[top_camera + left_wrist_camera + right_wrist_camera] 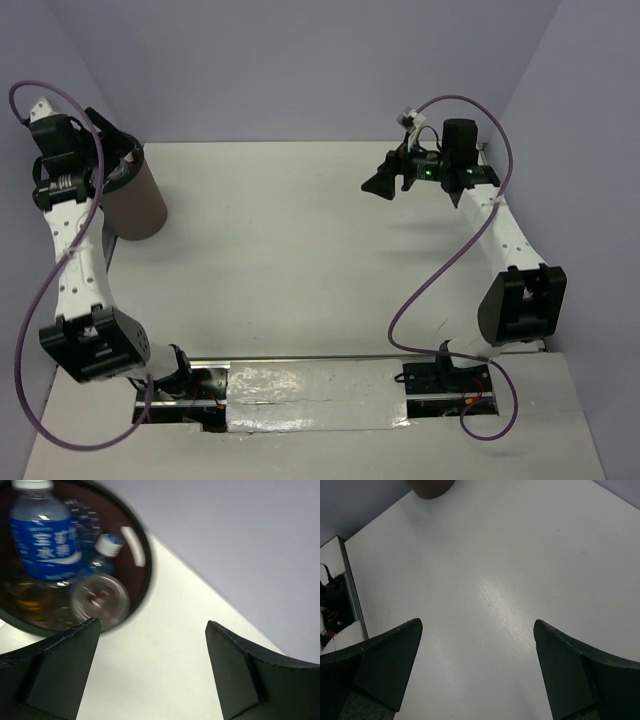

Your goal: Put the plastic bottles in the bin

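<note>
Above the brown bin (140,205) at the far left corner of the surface (300,250), the left arm (78,250) hangs with its jaws spread wide and nothing between them. Its wrist view looks down past the black rim (145,555) onto the bottles inside. A blue-labelled bottle (47,545), blurred, sits high in the mouth. Beside it are a blue-and-white cap (108,545) and the clear round end of another bottle (100,597). Whether the blue one is at rest or falling cannot be told. Across the surface, well apart from the bin, the right arm (495,220) hovers with its jaws also spread and empty over bare white. The step in hand looks like a drop into the bin, with the grip already let go. No bottle shows on the surface in any view, though the arms hide parts of it. The next move probably calls for lifting the left arm off the rim and checking for any bottle left out. If none turns up, the job looks close to done.
</note>
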Action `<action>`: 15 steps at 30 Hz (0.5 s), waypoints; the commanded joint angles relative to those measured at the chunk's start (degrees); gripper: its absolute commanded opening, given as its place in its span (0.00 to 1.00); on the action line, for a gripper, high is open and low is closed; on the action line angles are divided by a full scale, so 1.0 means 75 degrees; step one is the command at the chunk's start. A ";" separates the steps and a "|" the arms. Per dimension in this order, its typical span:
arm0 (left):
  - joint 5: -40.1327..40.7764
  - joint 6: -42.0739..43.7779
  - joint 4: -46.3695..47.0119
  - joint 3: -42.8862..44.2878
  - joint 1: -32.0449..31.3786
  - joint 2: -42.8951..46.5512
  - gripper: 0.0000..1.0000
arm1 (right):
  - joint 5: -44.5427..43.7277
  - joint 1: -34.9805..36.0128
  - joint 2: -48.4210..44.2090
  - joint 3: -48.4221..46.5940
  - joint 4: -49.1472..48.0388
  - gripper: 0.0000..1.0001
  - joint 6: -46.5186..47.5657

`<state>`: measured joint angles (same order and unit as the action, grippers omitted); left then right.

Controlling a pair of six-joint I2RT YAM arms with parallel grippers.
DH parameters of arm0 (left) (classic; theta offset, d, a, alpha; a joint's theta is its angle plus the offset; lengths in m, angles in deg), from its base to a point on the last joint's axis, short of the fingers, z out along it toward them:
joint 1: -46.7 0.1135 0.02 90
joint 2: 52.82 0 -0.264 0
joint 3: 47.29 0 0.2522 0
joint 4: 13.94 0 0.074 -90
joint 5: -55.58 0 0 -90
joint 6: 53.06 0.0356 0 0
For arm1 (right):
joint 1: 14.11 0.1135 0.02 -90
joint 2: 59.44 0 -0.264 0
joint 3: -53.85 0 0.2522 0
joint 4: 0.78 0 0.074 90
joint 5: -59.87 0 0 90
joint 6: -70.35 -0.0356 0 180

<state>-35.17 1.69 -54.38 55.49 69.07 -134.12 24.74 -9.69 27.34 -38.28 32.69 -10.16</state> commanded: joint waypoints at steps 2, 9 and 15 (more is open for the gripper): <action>-0.1608 -0.0410 0.1306 -0.0803 -0.0123 0.1404 0.99 | -0.0167 -0.0226 0.0087 -0.1499 0.1608 1.00 0.0385; -0.3132 -0.0749 0.2278 -0.2456 -0.1035 0.3361 0.99 | -0.1209 -0.0532 -0.0051 -0.2301 0.2412 1.00 0.0224; -0.3989 -0.0984 0.3275 -0.3992 -0.2206 0.4475 0.99 | -0.2370 -0.0789 -0.0988 -0.2079 0.2354 1.00 0.0257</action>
<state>-59.52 -4.04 -36.44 28.06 56.24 -102.58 12.22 -14.39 25.83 -53.56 49.71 -8.26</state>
